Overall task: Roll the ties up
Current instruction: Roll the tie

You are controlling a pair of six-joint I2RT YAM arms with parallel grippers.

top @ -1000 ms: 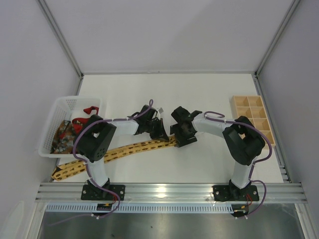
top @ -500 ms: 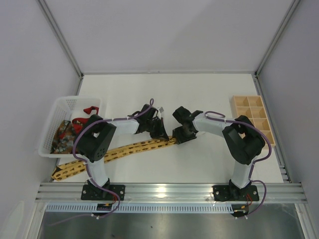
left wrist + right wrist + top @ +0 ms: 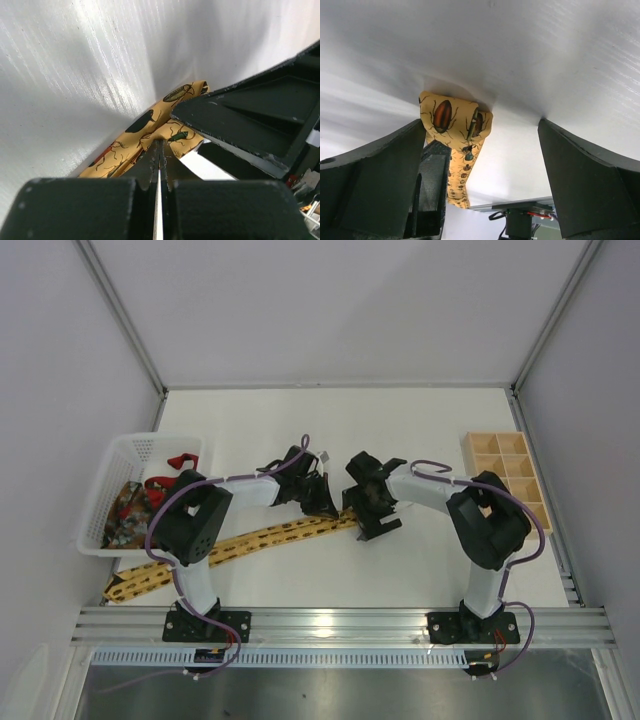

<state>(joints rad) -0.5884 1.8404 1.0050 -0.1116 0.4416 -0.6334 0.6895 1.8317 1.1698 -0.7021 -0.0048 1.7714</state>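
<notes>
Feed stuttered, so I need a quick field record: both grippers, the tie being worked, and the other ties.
left gripper: shut on yellow tie at its folded end
right gripper: open, facing the folded end
yellow tie: lying across table, one end folded over
red tie: in white basket
patterned tie: in white basket

white plastic basket stood left | yellow patterned fabric tie lay centre on white tabletop | wooden compartment tray right
</notes>
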